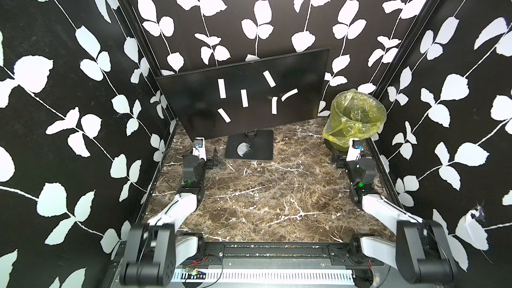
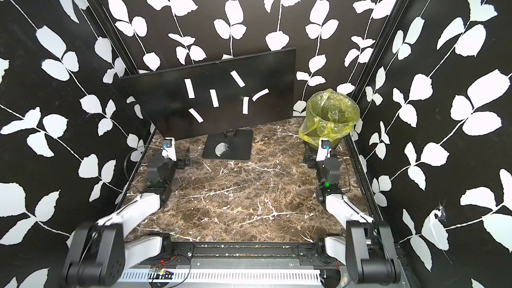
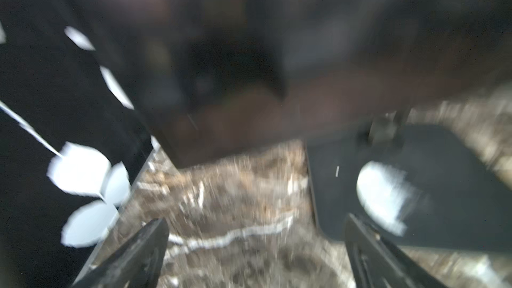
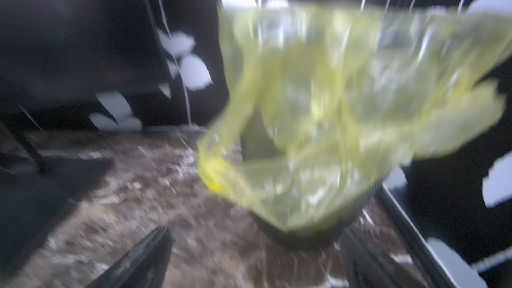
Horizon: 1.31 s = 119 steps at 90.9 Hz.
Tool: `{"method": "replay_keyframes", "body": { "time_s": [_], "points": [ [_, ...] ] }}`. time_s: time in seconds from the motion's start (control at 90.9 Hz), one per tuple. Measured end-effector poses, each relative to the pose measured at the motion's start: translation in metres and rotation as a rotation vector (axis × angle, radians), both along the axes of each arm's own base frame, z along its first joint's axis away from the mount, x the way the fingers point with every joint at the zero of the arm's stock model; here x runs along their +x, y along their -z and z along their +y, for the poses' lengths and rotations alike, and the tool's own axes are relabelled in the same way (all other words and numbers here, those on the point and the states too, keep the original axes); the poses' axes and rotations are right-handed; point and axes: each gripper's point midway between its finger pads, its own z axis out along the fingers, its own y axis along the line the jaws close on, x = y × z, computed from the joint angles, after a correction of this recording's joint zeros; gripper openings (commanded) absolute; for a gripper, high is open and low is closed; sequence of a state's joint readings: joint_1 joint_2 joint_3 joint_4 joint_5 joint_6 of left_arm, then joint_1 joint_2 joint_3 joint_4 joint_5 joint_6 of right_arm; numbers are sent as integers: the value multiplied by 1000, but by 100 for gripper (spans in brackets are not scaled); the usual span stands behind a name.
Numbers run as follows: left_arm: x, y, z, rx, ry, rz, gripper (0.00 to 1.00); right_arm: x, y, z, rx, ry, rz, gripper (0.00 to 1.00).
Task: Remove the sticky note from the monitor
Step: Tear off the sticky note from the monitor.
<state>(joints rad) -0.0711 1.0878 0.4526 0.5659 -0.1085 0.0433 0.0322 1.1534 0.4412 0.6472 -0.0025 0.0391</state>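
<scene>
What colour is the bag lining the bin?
Translucent yellow; the bag shows best in a top view.

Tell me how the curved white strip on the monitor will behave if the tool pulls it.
Probably floppy and very light, peeling with little force: the curved strip looks bowed, not flat like the other strips. A hard pull might rock the monitor, which stands on one small base.

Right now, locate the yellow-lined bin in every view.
In a top view: bin at the back right, beside the monitor.
In a top view: same spot.
Left wrist: not in it.
Right wrist: fills much of the picture, blurred.
Shared landmark: marble tabletop, seen in all four.
</scene>
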Motion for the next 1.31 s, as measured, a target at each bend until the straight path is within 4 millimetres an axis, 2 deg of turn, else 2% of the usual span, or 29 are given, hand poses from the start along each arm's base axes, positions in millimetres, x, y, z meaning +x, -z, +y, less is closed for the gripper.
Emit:
{"method": "replay_keyframes", "body": {
  "time_s": [0.055,0.132,0.308,0.451,0.572,0.726,0.847,1.001,1.177,1.309],
  "points": [
    [-7,-23,-1,-41,-6,-28,99,-1,-21,8,26,-42,-34,93],
    [-18,-42,-8,-89,8,-25,99,-3,-45,23,55,-107,-53,93],
    [-34,-59,-36,-169,101,73,99,-6,-74,60,124,-259,12,91],
    [-46,-72,-61,-244,211,169,99,-12,-83,84,203,-352,99,90],
    [-60,-86,-88,-309,330,227,99,-13,-81,100,288,-405,187,87],
    [-75,-93,-122,-382,472,313,99,-7,-80,121,387,-455,283,90],
    [-76,-110,-141,-402,563,324,99,-2,-91,144,433,-494,319,89],
    [-66,-131,-156,-403,634,313,99,14,-117,172,496,-531,325,88],
    [-52,-147,-166,-395,669,309,99,37,-146,191,555,-501,299,82],
    [-46,-173,-178,-396,716,272,99,53,-167,205,606,-472,286,82]
  ]
}}
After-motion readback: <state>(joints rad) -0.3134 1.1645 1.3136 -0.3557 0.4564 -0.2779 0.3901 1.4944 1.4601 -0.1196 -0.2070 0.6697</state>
